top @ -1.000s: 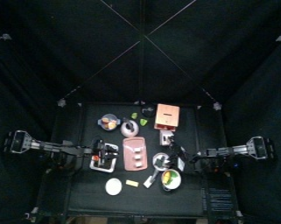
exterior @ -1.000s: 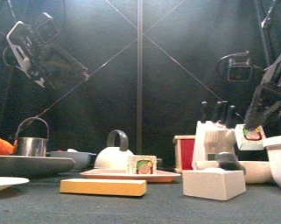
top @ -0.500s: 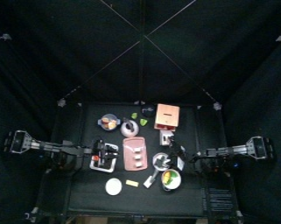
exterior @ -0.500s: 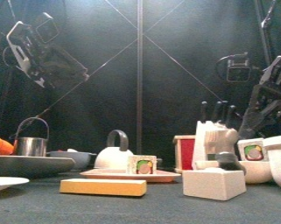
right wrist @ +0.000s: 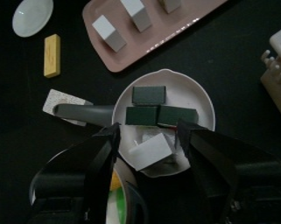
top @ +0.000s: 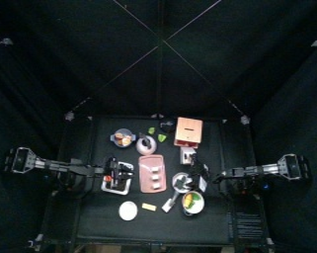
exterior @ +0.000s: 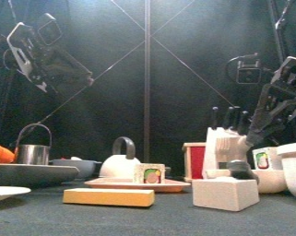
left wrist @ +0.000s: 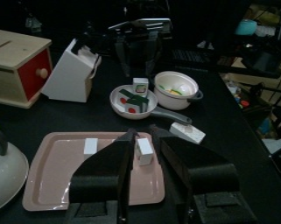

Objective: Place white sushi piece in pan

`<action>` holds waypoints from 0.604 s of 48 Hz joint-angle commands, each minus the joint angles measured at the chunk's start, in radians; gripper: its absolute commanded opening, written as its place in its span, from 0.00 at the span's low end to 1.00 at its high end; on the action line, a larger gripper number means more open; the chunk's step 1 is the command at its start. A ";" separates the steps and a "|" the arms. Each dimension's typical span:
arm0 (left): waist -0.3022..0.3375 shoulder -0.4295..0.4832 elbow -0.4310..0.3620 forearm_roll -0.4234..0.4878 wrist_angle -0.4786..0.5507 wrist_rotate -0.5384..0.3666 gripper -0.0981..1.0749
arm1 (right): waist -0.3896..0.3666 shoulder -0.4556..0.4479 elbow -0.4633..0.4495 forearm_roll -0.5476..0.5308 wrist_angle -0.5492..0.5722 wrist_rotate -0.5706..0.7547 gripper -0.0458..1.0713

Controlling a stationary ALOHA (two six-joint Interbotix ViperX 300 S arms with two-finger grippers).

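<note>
White on the outside with a coloured filling in its middle, the sushi piece [right wrist: 152,149] lay inside the small pan [right wrist: 166,87], at the part of the bowl closest to the right gripper [right wrist: 154,144]. That gripper's fingers [right wrist: 108,149] stood spread wide on either side of the piece and were not pinching it; whether they touched it I could not tell. Three darker pieces [right wrist: 157,115] lay beside it in the same pan, and the pan's grey handle [right wrist: 84,112] stuck out sideways over the black table [right wrist: 25,105].

Next to the pan sat a pink tray [left wrist: 66,166] with small white pieces on it, and a yellow block [right wrist: 50,54] and a white plate [right wrist: 34,14] lay further off. From the front, the right gripper [exterior: 271,111] hung above the pan, behind a white cube [exterior: 225,194].

On the other side, the left gripper [left wrist: 140,162] hovered to the left of the pink tray with its fingers [left wrist: 104,171] apart and nothing between them. Its camera also took in a white knife block [left wrist: 70,72], a wooden box with a red side [left wrist: 17,58] and a white pot with yellow and green pieces inside [left wrist: 178,86] just beside the pan [left wrist: 136,98]
</note>
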 commanded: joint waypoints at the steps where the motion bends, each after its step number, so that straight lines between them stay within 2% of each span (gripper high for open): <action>1: 0.000 -0.002 -0.011 0.000 -0.003 0.000 0.65 | 0.002 -0.009 -0.021 -0.002 0.000 -0.002 0.83; 17: -0.002 -0.003 -0.011 0.000 -0.005 0.000 0.65 | 0.026 0.028 -0.078 0.005 -0.005 -0.002 0.83; 29: -0.002 -0.003 -0.015 0.000 -0.003 0.000 0.65 | 0.035 0.127 -0.245 0.018 0.015 0.002 0.83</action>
